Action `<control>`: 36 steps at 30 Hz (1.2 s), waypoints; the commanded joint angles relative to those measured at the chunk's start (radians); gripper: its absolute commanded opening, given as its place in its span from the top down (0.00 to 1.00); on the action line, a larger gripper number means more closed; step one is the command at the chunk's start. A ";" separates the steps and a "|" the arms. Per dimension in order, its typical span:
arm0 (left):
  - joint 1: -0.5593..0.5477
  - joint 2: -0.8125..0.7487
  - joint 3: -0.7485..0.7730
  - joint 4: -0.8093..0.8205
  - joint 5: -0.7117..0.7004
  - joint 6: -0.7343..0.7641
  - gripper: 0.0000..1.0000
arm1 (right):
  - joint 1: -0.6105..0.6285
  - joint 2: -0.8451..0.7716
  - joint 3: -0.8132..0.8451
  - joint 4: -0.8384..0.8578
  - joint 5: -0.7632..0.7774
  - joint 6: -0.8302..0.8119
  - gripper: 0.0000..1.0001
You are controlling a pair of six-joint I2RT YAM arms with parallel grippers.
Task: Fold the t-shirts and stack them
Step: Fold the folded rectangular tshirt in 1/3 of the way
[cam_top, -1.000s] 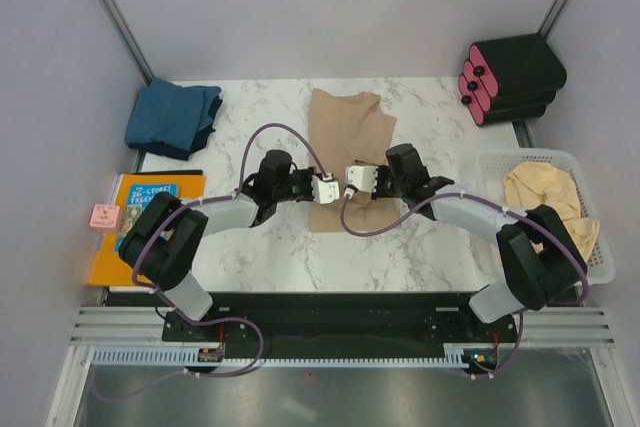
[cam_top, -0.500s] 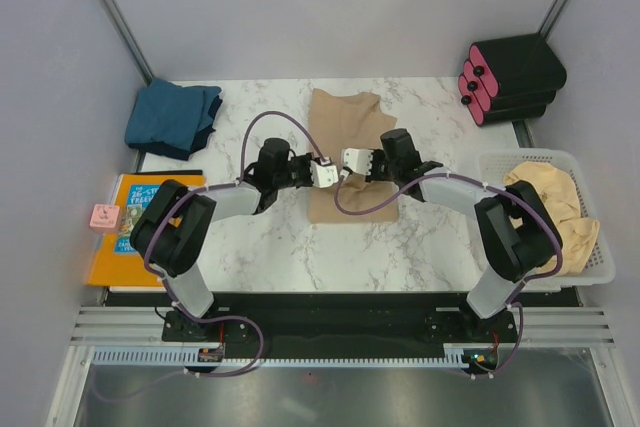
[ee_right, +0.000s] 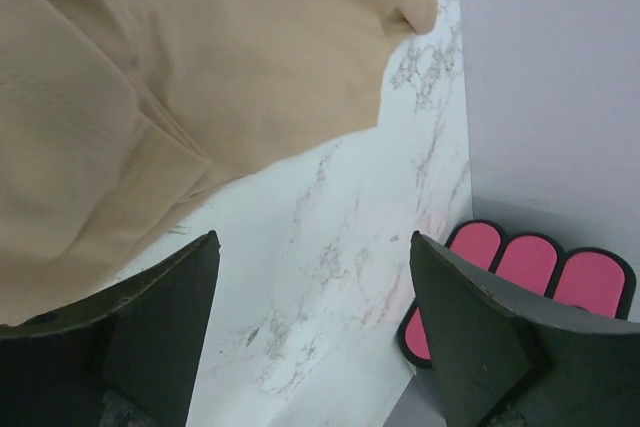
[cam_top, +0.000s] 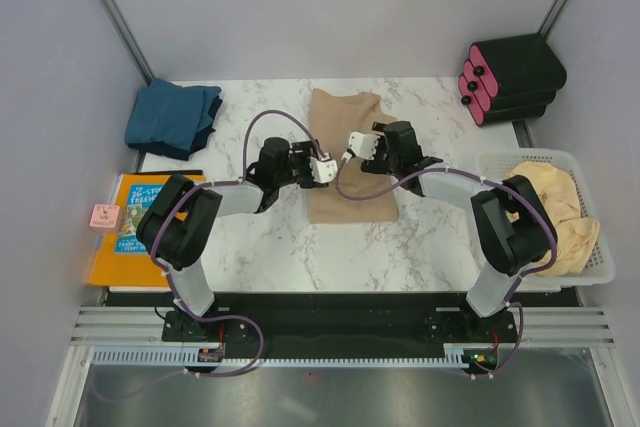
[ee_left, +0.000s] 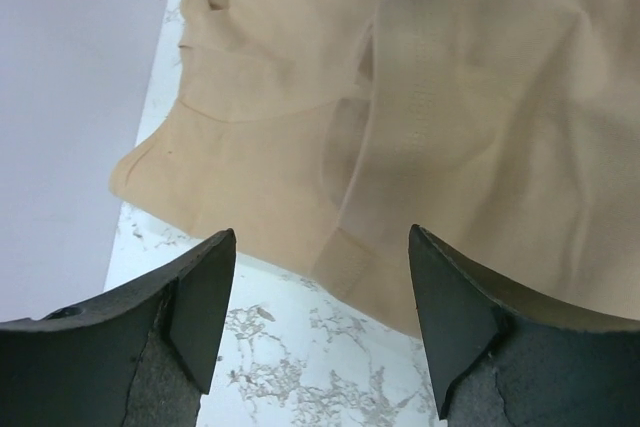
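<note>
A tan t-shirt (cam_top: 348, 157) lies folded into a narrow strip at the middle of the marble table. My left gripper (cam_top: 326, 169) hovers over its left edge and stands open, with nothing between the fingers. The left wrist view shows the tan t-shirt (ee_left: 430, 97) beyond the open left gripper (ee_left: 320, 317). My right gripper (cam_top: 354, 145) is above the cloth's right edge, also open and empty. Past the right gripper (ee_right: 315, 327), the tan t-shirt (ee_right: 190, 67) fills the upper left. A folded teal-blue t-shirt (cam_top: 172, 119) sits at the far left. A pale beige t-shirt (cam_top: 545, 202) lies crumpled in the white basket (cam_top: 603, 252).
A black holder with pink ends (cam_top: 510, 77) stands at the far right corner, and the same pink-ended holder (ee_right: 530, 277) shows in the right wrist view. An orange-and-blue book (cam_top: 140, 222) lies at the near left, with a small pink block (cam_top: 104, 216) beside it.
Both grippers moved away from the near edge over the tan shirt and opened, letting go of the cloth. The shirt's near end now lies folded shorter.
</note>
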 commanded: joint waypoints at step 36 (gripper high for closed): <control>0.003 0.007 0.121 -0.259 0.061 0.192 0.22 | -0.268 0.585 1.019 -1.215 -0.865 0.268 0.45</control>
